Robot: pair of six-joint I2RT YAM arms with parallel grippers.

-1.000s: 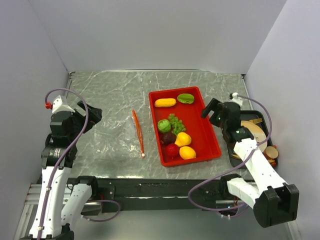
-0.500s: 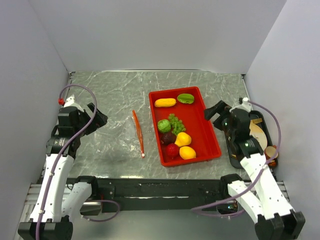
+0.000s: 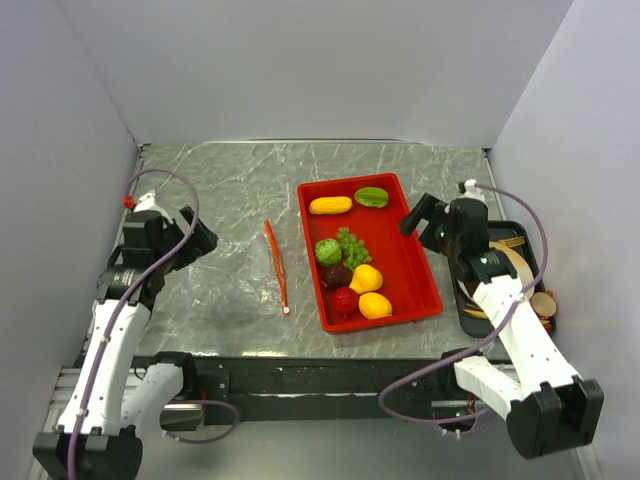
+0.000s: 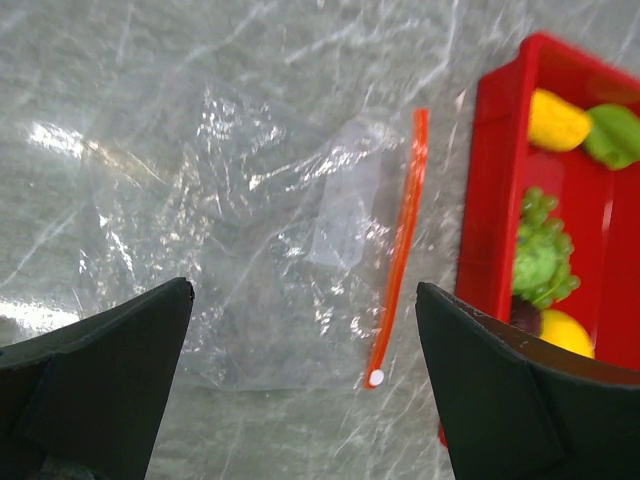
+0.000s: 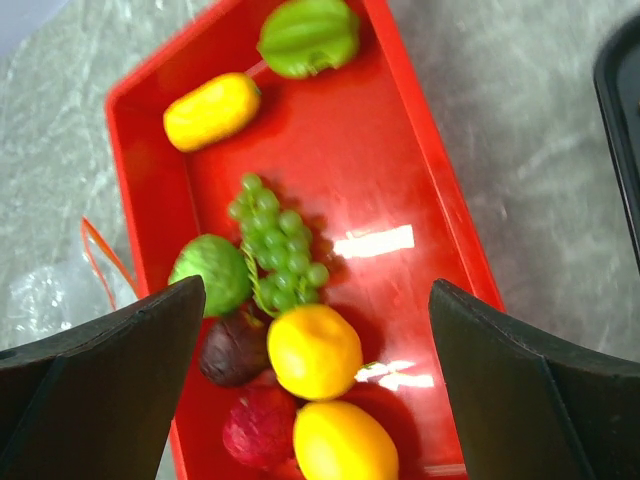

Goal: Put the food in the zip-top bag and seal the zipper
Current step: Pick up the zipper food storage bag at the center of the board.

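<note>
Both left gripper [image 3: 197, 238] and right gripper [image 3: 418, 222] are gaping empty; the right is swinging back toward the unbagged food [image 3: 367, 278].

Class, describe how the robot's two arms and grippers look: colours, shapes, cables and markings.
The left arm and right arm have white links and black joint housings. A thin purple-grey cable loops along each, with a red end fitting on the left, white on the right. The left gripper and right gripper are black, with wedge-shaped fingers.
</note>
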